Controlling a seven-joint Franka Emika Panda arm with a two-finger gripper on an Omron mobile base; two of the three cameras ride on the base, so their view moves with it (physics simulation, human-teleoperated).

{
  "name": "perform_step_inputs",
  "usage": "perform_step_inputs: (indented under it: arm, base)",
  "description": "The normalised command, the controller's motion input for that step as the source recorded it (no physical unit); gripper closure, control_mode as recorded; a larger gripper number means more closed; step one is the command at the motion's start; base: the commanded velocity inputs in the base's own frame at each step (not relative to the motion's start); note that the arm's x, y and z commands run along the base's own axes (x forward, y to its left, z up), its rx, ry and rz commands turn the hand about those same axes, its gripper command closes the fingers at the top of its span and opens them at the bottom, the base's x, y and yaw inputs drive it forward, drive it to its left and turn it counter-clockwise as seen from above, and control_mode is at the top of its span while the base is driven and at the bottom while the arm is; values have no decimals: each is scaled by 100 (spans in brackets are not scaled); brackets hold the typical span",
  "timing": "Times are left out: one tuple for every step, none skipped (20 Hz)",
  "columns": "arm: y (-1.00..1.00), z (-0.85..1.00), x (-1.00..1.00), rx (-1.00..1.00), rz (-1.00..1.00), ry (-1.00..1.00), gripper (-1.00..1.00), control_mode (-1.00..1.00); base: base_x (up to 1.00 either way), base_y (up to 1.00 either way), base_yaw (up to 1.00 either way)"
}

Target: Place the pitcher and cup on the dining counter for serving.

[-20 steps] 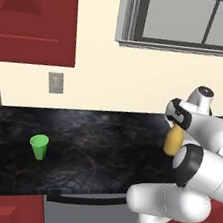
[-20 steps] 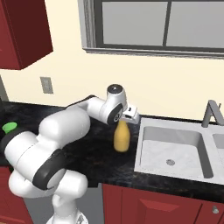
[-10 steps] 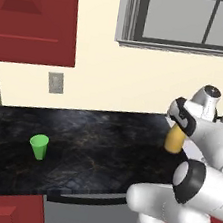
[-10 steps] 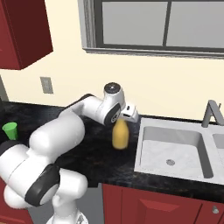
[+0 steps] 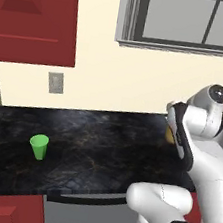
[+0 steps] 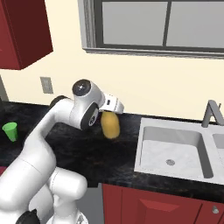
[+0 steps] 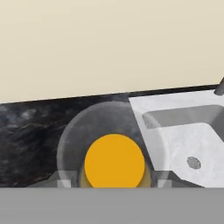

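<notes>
Your arm rises from the base, bends at the elbow and reaches forward over the black wall counter (image 6: 87,153), with the wrist turned so the hand points down. Your gripper (image 6: 109,114) is pinching the pitcher (image 6: 110,125) near its top, and the amber body hangs below the hand, lifted clear of the counter, just left of the sink (image 6: 175,151). In the left base view your forearm covers most of the pitcher (image 5: 169,135); only a sliver of yellow shows beside it. From the hand view you look straight down on the pitcher (image 7: 114,162), held between the fingers. The cup (image 5: 39,146) stands upright on the counter, well apart to your left.
</notes>
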Motion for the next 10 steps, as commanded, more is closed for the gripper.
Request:
perform_step_inputs:
  arm:
    - [19,100,-68,-3,0,-13,100,-100]
    - [9,98,-62,-1,0,-10,100,-100]
    - [0,100,-68,0,0,-9,100,-100]
    - [0,98,-71,0,1,-6,100,-100]
    - [0,89,-59,0,3,0,100,-100]
    - [0,74,-48,3,5,0,100,-100]
    - [0,64,-31,7,7,7,100,-100]
    - [0,57,-24,7,7,12,100,-100]
    - [0,54,-23,8,10,13,100,-100]
    - [0,41,-16,9,11,12,100,-100]
  base:
    - [0,0,0]
    - [0,0,0]
    - [0,0,0]
    - [0,0,0]
    - [0,0,0]
    - [0,0,0]
    - [0,0,0]
    - [0,0,0]
    - [0,0,0]
    - [0,0,0]
